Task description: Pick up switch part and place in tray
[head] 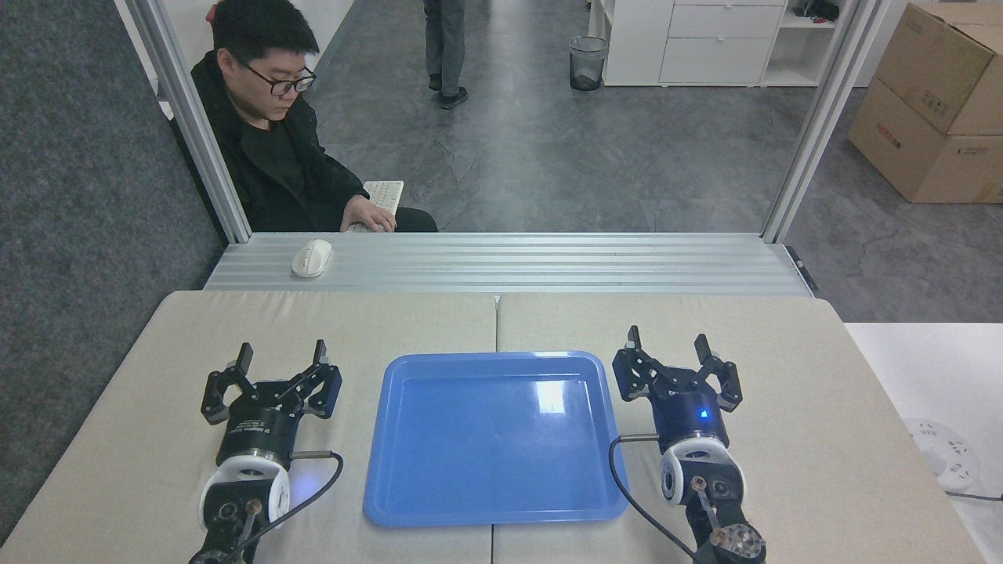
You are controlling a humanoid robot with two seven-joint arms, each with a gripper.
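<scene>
The blue tray (407, 501) lies in the middle of the beige table, with nothing inside it. My left gripper (283, 355) stands open over the table just left of the tray, nothing between its fingers. On the tray's right side my right gripper (668, 344) is open too and holds nothing. No switch part shows anywhere in the head view.
A white mouse (311, 257) rests on the ribbed metal ledge (548, 262) behind the table. A seated person (274, 157) types on a keyboard (383, 195) beyond it. Another person's legs (447, 47) stand far back. A white power strip (944, 454) lies at right.
</scene>
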